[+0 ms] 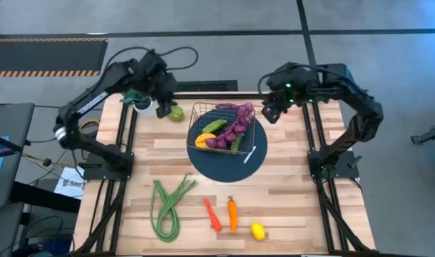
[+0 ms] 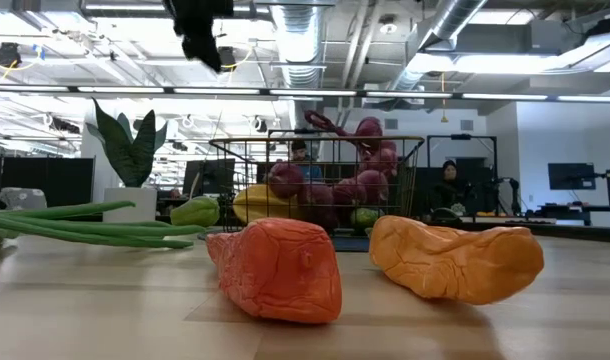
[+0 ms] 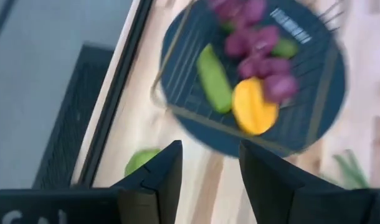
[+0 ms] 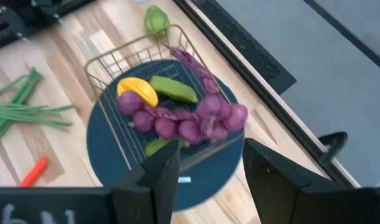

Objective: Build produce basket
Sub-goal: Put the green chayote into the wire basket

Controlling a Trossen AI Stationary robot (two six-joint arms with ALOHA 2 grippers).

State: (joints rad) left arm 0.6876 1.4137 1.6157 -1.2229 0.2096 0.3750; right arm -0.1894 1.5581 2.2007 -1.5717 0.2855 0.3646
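The wire basket (image 1: 225,128) stands on a dark blue round mat (image 1: 228,158) at the table's far middle. It holds the purple onion string (image 1: 237,121), a green cucumber (image 1: 214,126), a yellow piece (image 1: 202,140) and another green piece (image 1: 236,145). A green fruit (image 1: 176,113) lies on the wood just left of the basket. My left gripper (image 1: 165,108) (image 3: 210,149) hangs open above that fruit (image 3: 140,163), holding nothing. My right gripper (image 1: 271,114) (image 4: 210,149) hangs open to the right of the basket, also holding nothing.
Long green beans (image 1: 167,203), a red pepper (image 1: 212,214), an orange pepper (image 1: 232,214) and a yellow lemon (image 1: 257,230) lie on the near half of the table. A spiky plant in a white pot (image 1: 141,102) stands at the far left, close to my left gripper.
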